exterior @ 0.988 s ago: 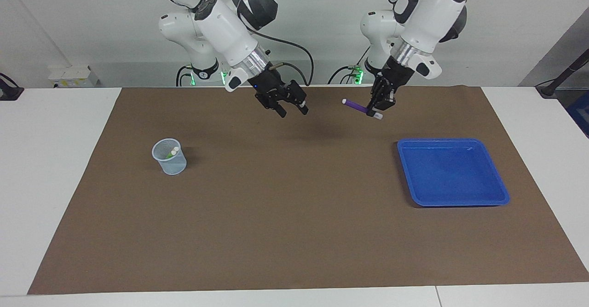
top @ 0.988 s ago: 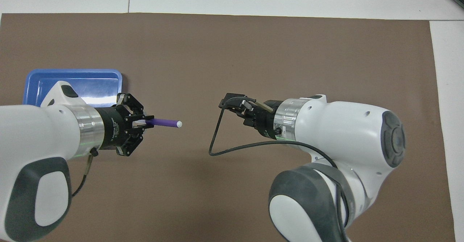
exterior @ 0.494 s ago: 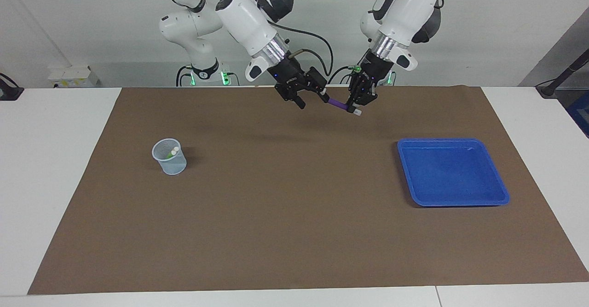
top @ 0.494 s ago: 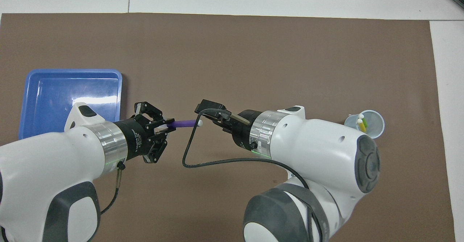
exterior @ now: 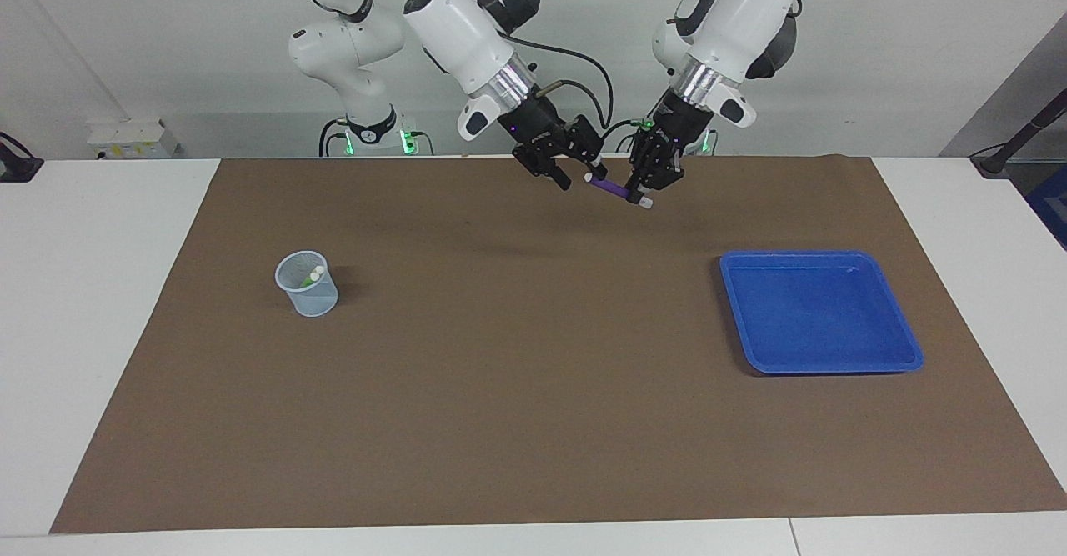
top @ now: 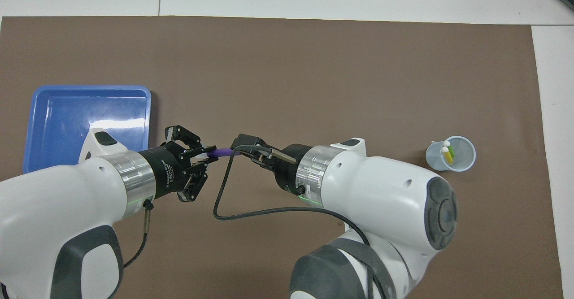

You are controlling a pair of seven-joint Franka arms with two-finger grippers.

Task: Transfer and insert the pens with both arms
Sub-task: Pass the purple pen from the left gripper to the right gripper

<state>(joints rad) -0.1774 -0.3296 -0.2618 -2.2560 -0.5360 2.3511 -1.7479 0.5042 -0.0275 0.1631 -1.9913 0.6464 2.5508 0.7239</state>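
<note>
A brown mat (exterior: 533,389) is spread over most of the white table (exterior: 100,306) and fills the middle of both views. A blue tray (exterior: 821,312) is seen at the right centre of the facing view, at the left arm's end of the table, with nothing lying in it. A small clear cup (exterior: 308,283) is seen at the left centre of that view; a yellow pen (top: 446,154) and a green pen (top: 452,149) are stood in it, pale ends up.

At the upper centre of the facing view, the two arms are brought together above the mat. The left gripper (exterior: 646,190) is clamped on one end of the purple pen (exterior: 611,187), which is held in the air, tilted. The right gripper (exterior: 578,166) is placed at the pen's other, pale end; whether its fingers are apart or already pressed on the pen cannot be told.
</note>
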